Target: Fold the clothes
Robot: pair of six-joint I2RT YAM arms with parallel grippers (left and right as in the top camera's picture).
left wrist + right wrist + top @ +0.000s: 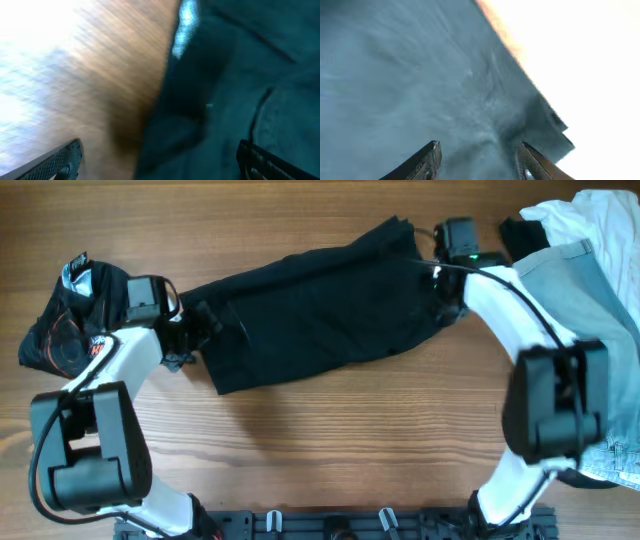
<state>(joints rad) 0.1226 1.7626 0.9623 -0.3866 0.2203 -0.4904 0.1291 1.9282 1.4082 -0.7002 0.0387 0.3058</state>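
A black garment (320, 305) lies spread flat across the middle of the wooden table, running from lower left to upper right. My left gripper (198, 330) is at its left edge. In the left wrist view the fingers (160, 162) are wide open, straddling the dark cloth's edge (225, 90) where it meets the wood. My right gripper (440, 292) is at the garment's right end. In the right wrist view its fingers (480, 162) are open, close over the dark cloth (420, 75) near a corner.
A pile of clothes sits at the right edge, with a white garment (590, 215) and a grey one (570, 285) on it. A black garment (65, 320) lies at the far left. Bare wood (330, 440) shows in front of the black garment.
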